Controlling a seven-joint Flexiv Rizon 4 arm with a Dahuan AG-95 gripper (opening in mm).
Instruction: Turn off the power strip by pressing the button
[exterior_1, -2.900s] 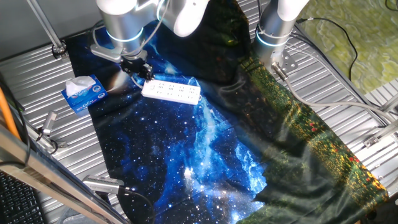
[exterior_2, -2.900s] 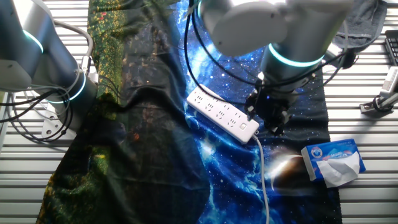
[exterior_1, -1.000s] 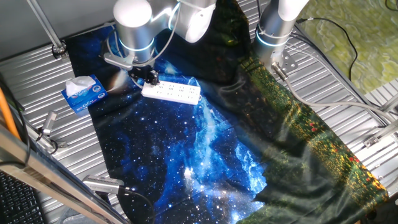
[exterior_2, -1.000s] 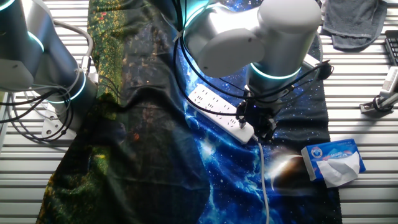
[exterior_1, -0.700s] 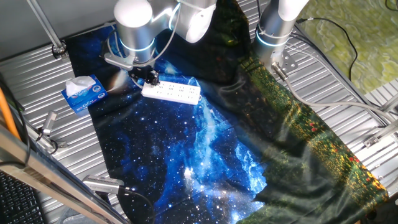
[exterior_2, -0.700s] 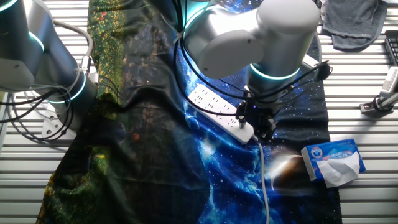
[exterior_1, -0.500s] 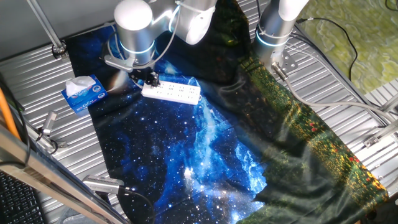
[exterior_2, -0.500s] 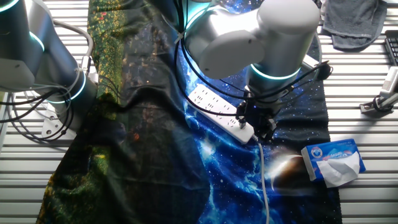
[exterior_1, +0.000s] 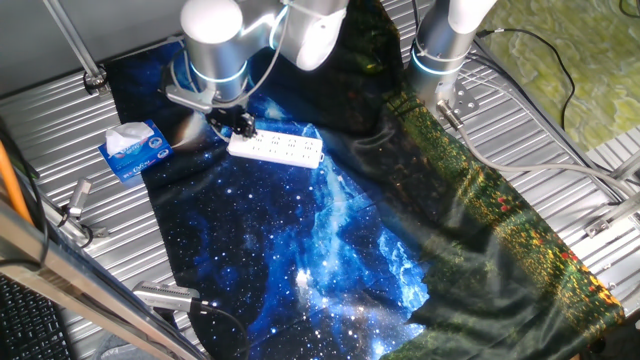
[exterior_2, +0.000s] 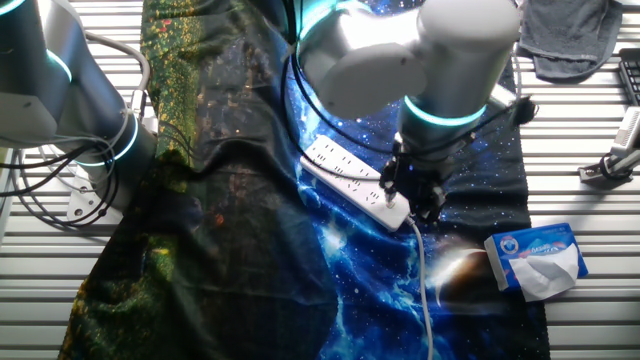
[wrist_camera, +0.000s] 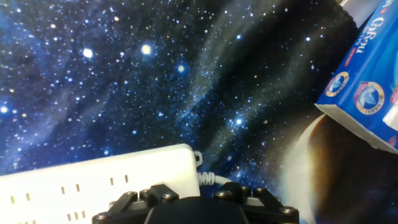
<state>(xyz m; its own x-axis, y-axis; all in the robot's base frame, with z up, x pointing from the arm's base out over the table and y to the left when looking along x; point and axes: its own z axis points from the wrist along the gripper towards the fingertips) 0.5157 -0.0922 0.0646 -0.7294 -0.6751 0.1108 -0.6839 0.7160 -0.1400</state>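
The white power strip (exterior_1: 278, 146) lies flat on the starry blue cloth (exterior_1: 290, 250). It also shows in the other fixed view (exterior_2: 348, 176) and in the hand view (wrist_camera: 93, 180), with its white cord (exterior_2: 426, 290) leaving one end. My gripper (exterior_1: 240, 125) is down at that cord end of the strip (exterior_2: 405, 203), at or just above its top face. The button is hidden under the hand. In the hand view only the black gripper body (wrist_camera: 196, 208) shows at the bottom edge. No view shows the fingertips clearly.
A blue-and-white tissue pack (exterior_1: 135, 150) lies beside the strip's cord end, also in the other fixed view (exterior_2: 535, 262) and the hand view (wrist_camera: 367, 93). A second grey arm (exterior_1: 445, 45) stands at the back. A dark green cloth (exterior_1: 480, 200) covers the right side.
Since 2.9 s ago my gripper moved from beside the strip's end onto its cord end. Over the last second it has barely shifted. The strip has not moved.
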